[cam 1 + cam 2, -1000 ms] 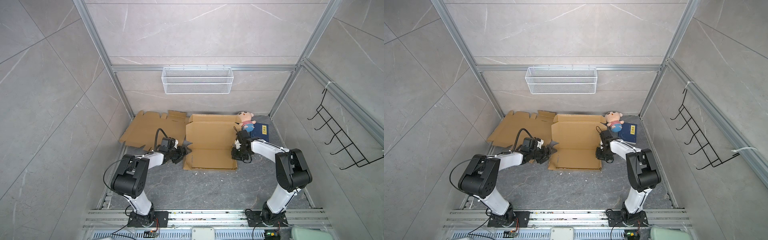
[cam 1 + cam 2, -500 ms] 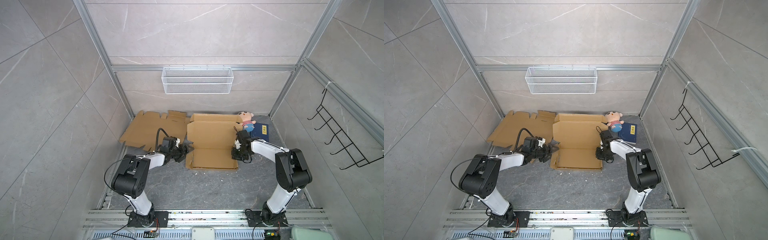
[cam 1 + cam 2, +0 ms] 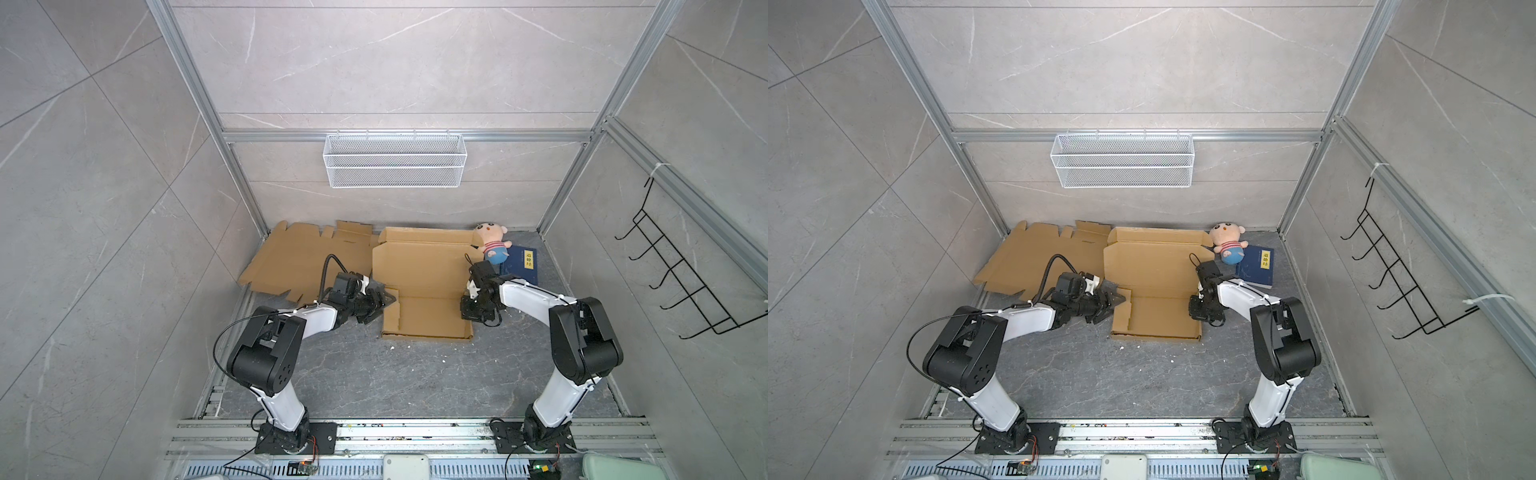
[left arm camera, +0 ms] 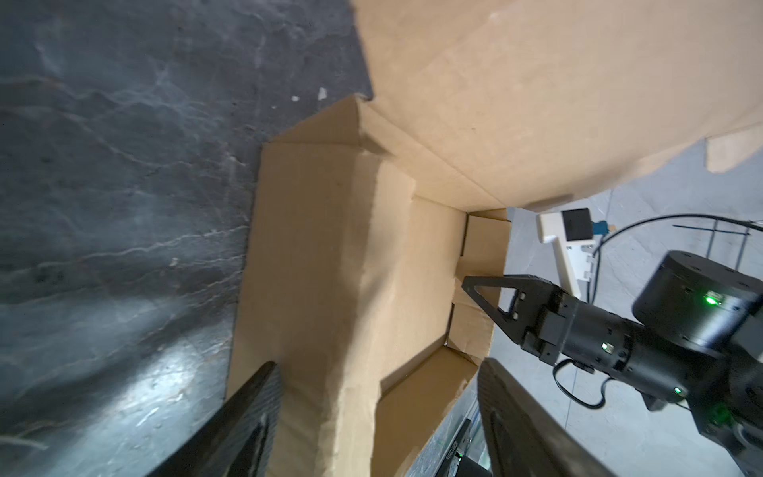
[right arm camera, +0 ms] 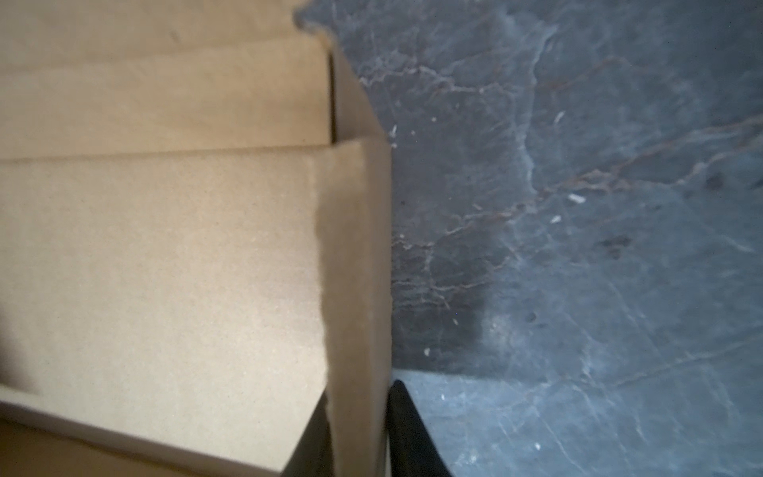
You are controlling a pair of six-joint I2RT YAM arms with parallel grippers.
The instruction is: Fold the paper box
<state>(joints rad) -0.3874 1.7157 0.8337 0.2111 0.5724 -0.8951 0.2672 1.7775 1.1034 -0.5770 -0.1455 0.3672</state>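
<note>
Grey floor (image 3: 374, 374), brown paper box (image 3: 419, 274) half folded

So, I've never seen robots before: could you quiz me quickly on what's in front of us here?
1. True or false: the wire basket on the back wall holds a toy.
2. The right arm's fingers clamp: A) the cardboard box's side wall, B) a pen, C) nothing.
3. What soft thing sits beside the blue book?
Key: 1 false; 2 A; 3 the plush doll.
</note>
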